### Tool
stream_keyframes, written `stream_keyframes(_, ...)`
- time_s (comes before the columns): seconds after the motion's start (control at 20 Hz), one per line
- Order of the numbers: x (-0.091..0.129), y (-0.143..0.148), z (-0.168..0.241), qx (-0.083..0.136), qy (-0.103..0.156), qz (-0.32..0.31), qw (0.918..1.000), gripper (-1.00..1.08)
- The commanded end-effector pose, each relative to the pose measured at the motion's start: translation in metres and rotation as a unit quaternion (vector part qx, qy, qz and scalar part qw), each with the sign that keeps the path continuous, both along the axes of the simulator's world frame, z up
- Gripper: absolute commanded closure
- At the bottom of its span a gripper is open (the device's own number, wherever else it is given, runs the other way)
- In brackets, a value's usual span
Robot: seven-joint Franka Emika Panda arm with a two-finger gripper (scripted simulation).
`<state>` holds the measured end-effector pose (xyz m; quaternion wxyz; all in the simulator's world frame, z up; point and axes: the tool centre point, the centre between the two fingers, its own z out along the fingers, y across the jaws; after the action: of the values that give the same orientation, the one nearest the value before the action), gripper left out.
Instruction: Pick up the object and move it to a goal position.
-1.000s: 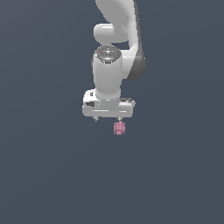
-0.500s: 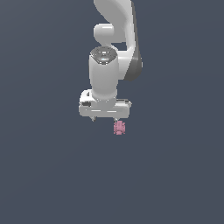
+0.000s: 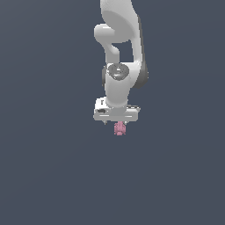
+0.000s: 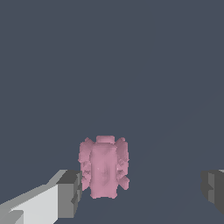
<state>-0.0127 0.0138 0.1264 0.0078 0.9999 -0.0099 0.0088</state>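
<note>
Pink knobbly object [image 4: 104,168] sat between the gripper [image 4: 142,192] fingers, close against one grey pad [image 4: 69,193], clear of the other. Jaws spread wide, nothing clamped. Exterior view: object directly under the white arm [image 3: 118,83].

**Count of items in view**

- Robot arm [image 3: 121,52], white: 1.
- Gripper [image 3: 117,124], white body: 1, with 2 grey-tipped fingers [image 4: 69,194] seen in the wrist view, set apart.
- Object [image 4: 104,167], pink and knobbly: 1, shown in both views.
- Surface [image 3: 48,176], plain dark grey-blue: 1.
</note>
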Motion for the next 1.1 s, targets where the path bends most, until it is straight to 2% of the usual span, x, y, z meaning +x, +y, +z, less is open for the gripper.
stream_keyframes(0.0,-0.009,0.013,-0.016,0.003,0.004,0.002,1.0000,-0.92)
stream_keyframes(0.3,-0.021,0.028,-0.034,0.008,0.008,0.004,0.9999,-0.92)
stream_keyframes(0.65,-0.021,0.029,-0.040,0.008,0.009,0.005,0.9999,-0.92)
stream_keyframes(1.05,-0.023,0.029,-0.076,0.008,0.009,0.004,0.9999,-0.92)
